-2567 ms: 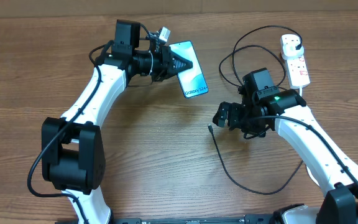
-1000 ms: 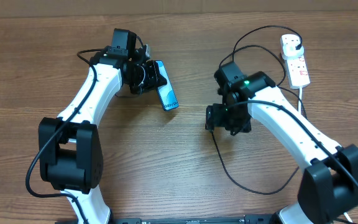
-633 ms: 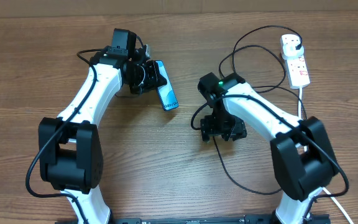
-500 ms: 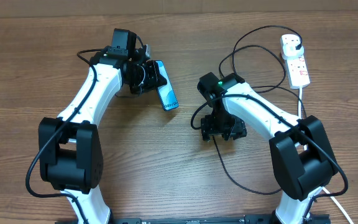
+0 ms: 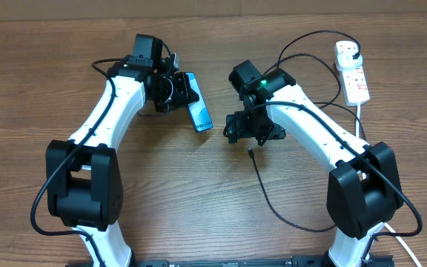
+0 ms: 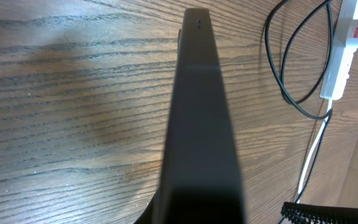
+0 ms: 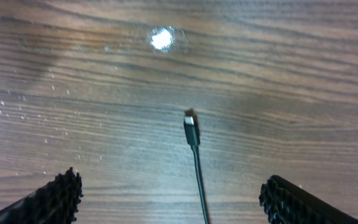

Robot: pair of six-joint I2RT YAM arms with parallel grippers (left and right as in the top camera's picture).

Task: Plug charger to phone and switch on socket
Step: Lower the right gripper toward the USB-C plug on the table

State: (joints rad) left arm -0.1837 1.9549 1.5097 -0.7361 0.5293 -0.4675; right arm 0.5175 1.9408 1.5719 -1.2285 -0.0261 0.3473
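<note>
My left jaws clamp the phone (image 5: 198, 112) on edge; my right jaws hang open above the tip of the charger (image 7: 192, 132). Closing off-centre could flick it aside.

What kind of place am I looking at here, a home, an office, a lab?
Probably a robotics lab bench rather than a home: a white left arm and right arm stand at a wood-grain table, with a phone, a black charger cable and a white power strip set out like props.
</note>
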